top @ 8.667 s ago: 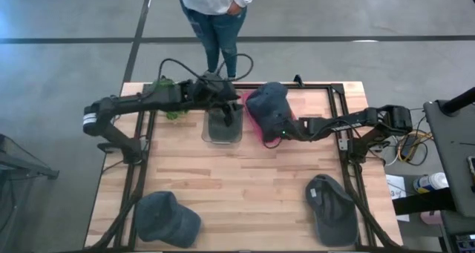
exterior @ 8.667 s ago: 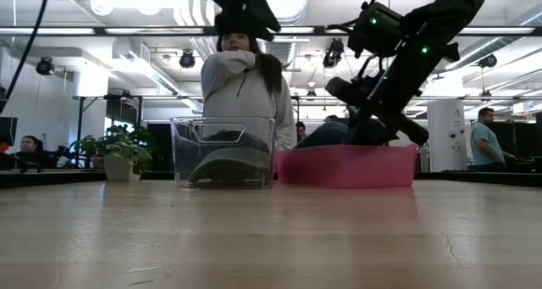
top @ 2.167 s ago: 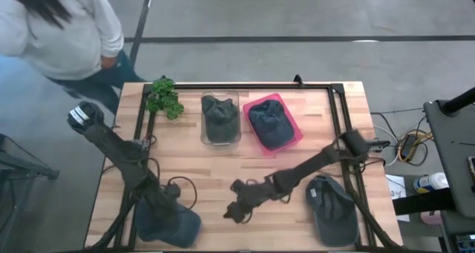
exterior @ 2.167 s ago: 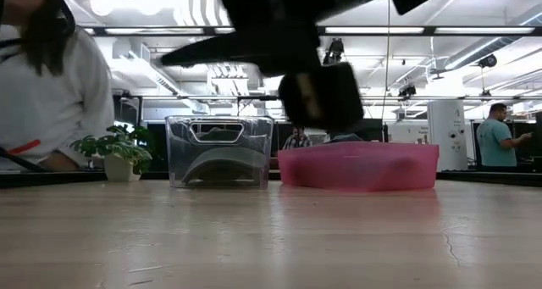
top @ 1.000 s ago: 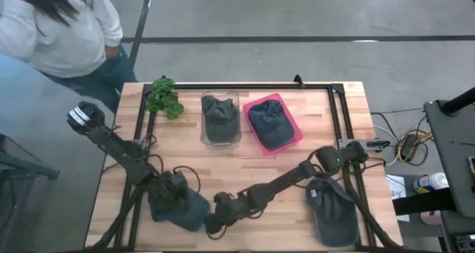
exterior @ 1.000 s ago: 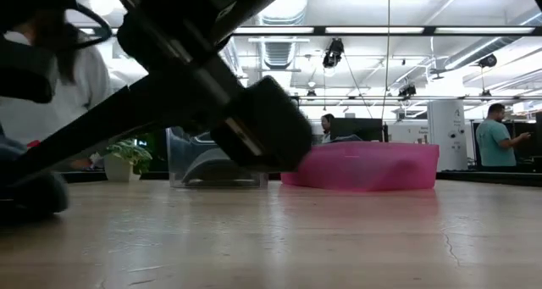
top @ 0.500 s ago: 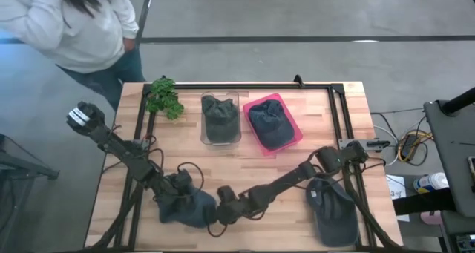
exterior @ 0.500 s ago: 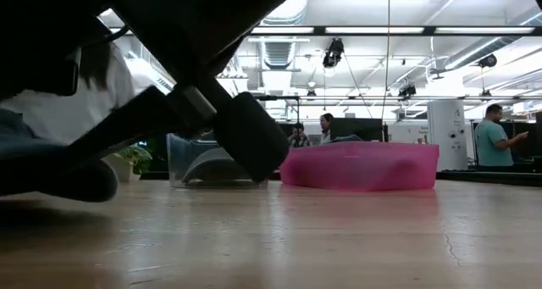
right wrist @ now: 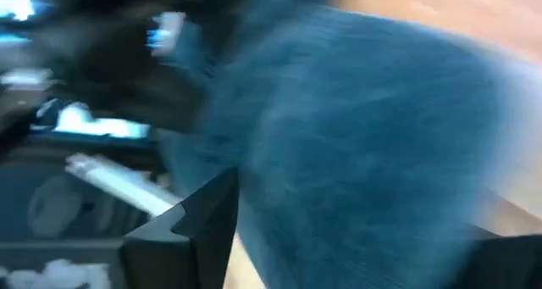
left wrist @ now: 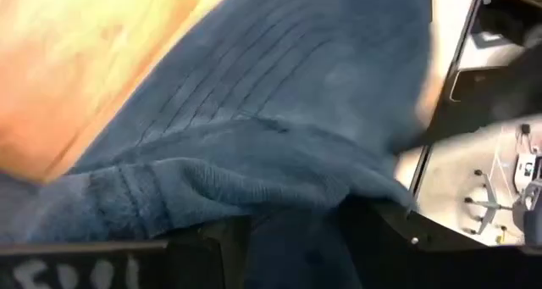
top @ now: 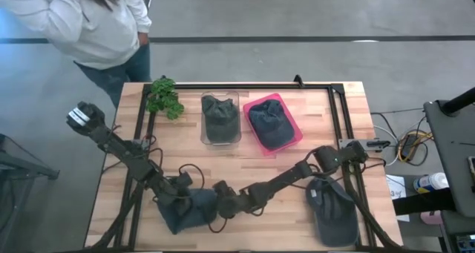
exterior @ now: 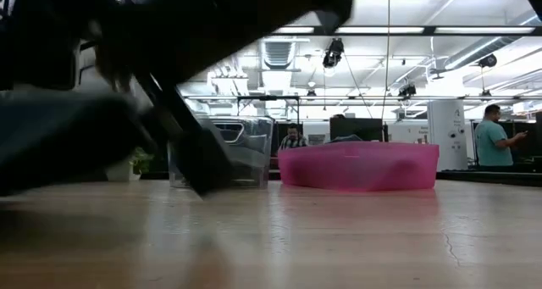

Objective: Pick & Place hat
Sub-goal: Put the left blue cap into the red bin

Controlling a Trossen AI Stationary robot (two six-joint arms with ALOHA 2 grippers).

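I have both grippers on the blue hat [top: 191, 208] near the table's [top: 297, 179] near-left edge. My left gripper [top: 180, 196] grips its fabric; my right gripper [top: 220, 205] presses its right side, fingers spread, though I can't tell if it holds.

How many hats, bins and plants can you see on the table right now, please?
Hats: 4 (front left, front right, clear bin, pink bin)
Bins: 2 (clear, pink)
Plants: 1
Total: 7
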